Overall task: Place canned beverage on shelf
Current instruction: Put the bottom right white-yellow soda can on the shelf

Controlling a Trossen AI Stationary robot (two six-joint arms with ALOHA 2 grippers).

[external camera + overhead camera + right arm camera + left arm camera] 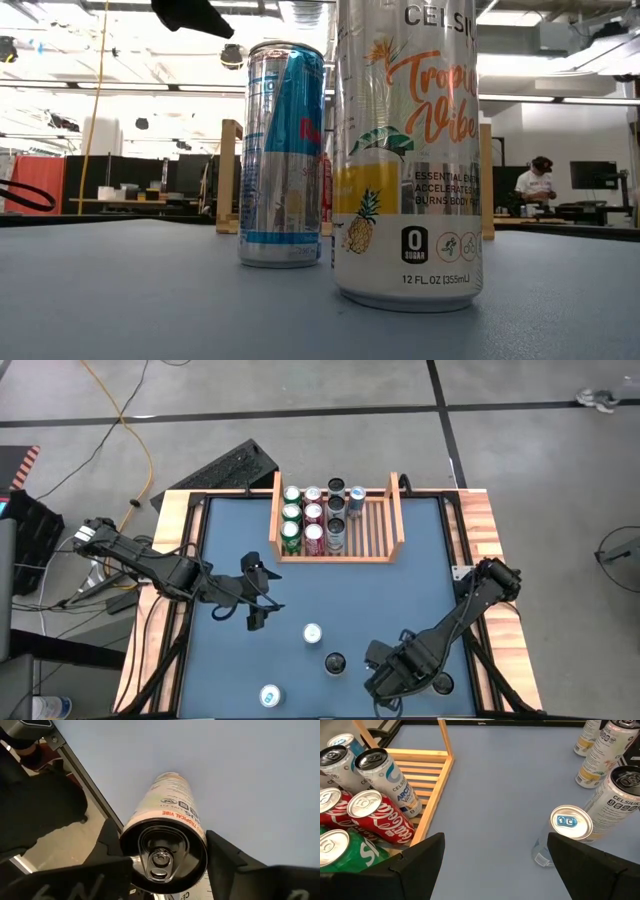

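The shelf (397, 520) at the table's far edge holds three rows of cans, its right part bare. Several cans remain near the front edge. The right gripper (160, 851) straddles a Celsius can (167, 837) by the front right corner, grip not certain; the left gripper (262, 603) hovers wide open.

Light-wood shelf (396, 520) at table's far edge: slatted base, low walls, upright cans filling its left half. Loose cans upright on blue mat: silver-blue can (313, 633), dark-topped can (334, 662), one between right gripper's fingers (165, 847).
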